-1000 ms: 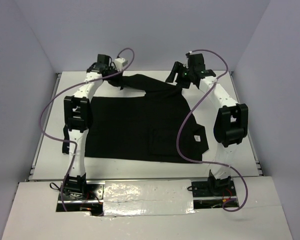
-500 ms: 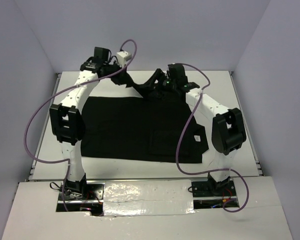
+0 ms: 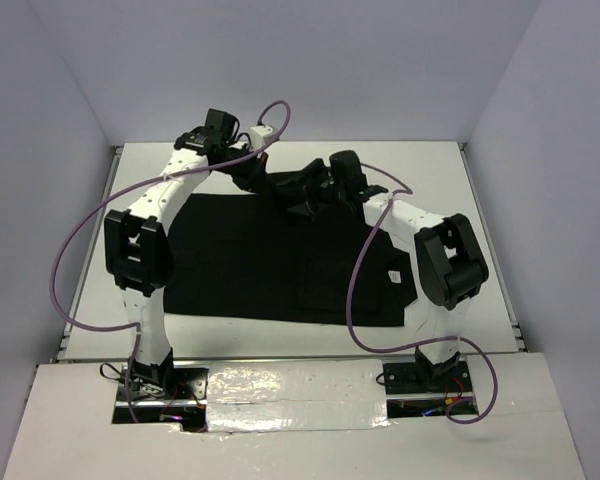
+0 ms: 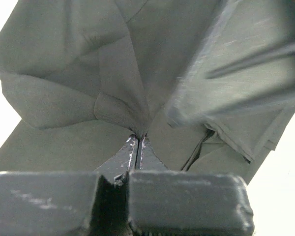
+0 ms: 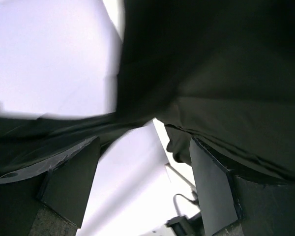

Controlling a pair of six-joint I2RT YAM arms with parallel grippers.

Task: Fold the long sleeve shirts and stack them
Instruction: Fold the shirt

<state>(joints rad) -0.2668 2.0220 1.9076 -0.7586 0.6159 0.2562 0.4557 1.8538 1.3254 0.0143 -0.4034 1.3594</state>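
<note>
The long sleeve shirt lies spread flat over the middle of the tabletop. Its wider span runs from the left edge toward the right edge, and a small white tag shows near its right side. Along the far edge a bunch of its cloth stands raised off the surface. The left claw is clamped on that bunch, with fabric pinched between its tips. The right claw sits just beside it, fingers apart, with cloth between them but not gripped. From both claws the flat body lies toward the near edge, so a fold would likely travel that way. Only the left arm has a hold.
</note>
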